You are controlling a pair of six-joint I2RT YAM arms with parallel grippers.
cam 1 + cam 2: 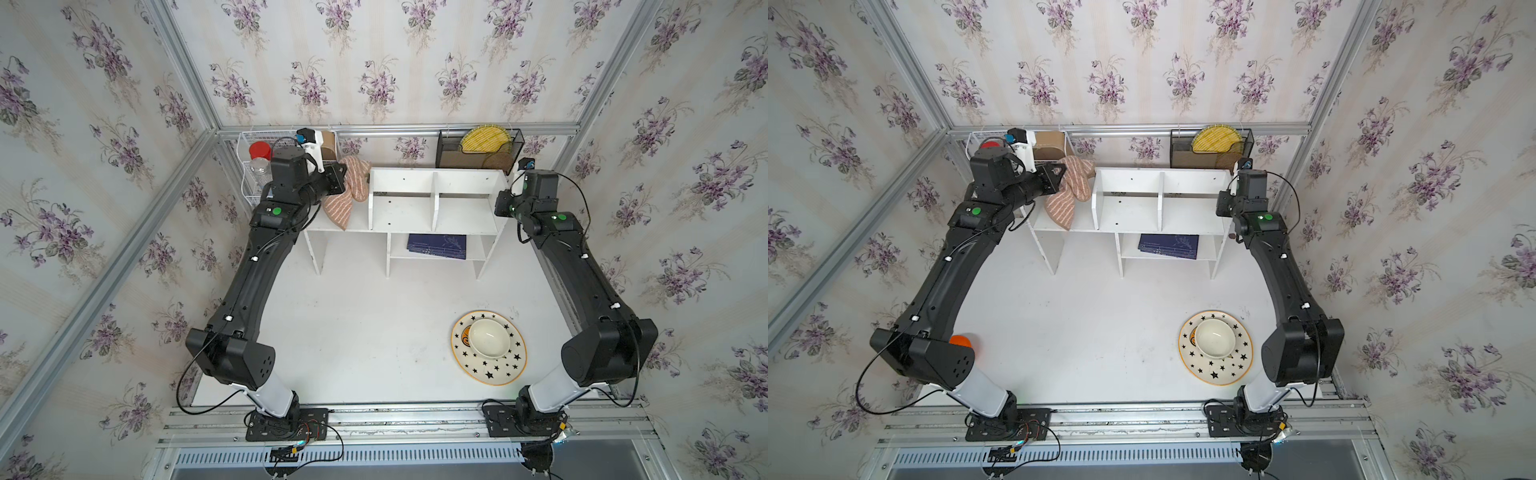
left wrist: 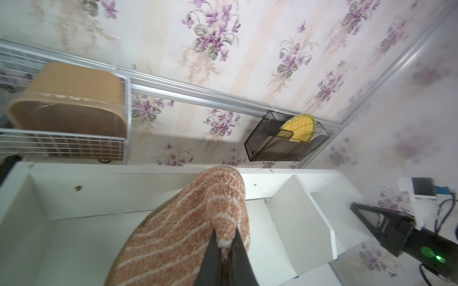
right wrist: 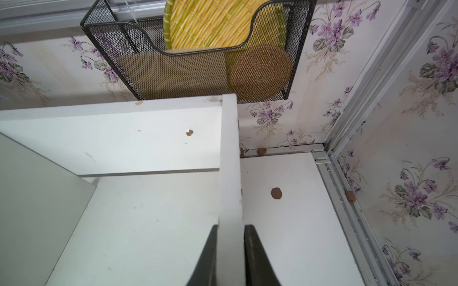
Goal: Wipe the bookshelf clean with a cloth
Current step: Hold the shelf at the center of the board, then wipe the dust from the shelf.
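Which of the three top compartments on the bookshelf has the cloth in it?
The end compartment beside the white wire basket: the cloth held by the left gripper hangs into it; the other two are bare.

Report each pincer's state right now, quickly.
Left pincer: shut on the cloth.
Right pincer: shut on the bookshelf, gripping its end panel.

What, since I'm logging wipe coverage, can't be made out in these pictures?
Left compartment floor of the bookshelf: under the cloth and the left arm in both top views.
The right end effector: fingers hidden under its own wrist in both top views; only the wrist views show them, astride the side panel.
The book on the lower shelf: title too small.
The orange object: mostly behind the left arm's elbow in a top view.
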